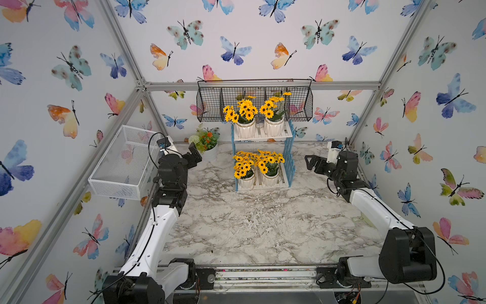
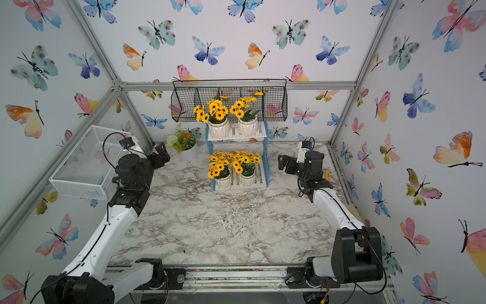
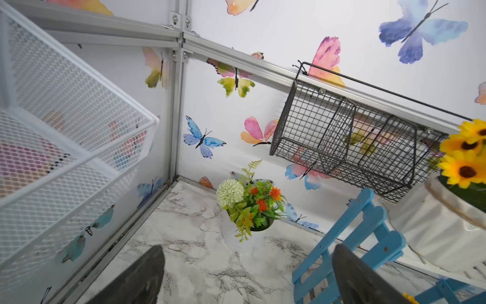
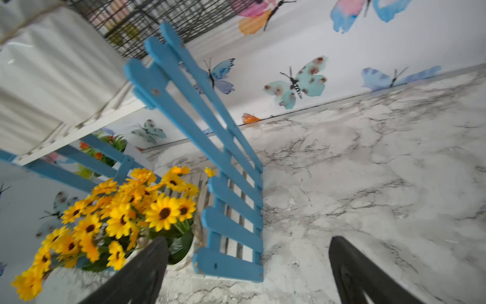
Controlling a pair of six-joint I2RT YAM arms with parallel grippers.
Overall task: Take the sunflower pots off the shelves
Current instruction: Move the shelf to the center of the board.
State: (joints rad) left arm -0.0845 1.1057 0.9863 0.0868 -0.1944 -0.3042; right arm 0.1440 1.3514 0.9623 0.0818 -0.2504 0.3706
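Bright, even light fills both top views, leaving only faint shadows on the marble bench [image 1: 263, 223], while the wide lens stretches the walls [image 1: 447, 131] at the edges; wrist views show the nearest sunflower pots [image 4: 52, 65] soft and blurred

Gloss, paint, wire and mesh.
Glossy ribbed white sunflower pots [image 1: 273, 127]; matt painted slatted shelves [image 1: 289, 158]; black wire basket [image 1: 210, 105]; white mesh basket [image 1: 115, 190]; smooth marble-patterned tabletop [image 1: 249, 223].
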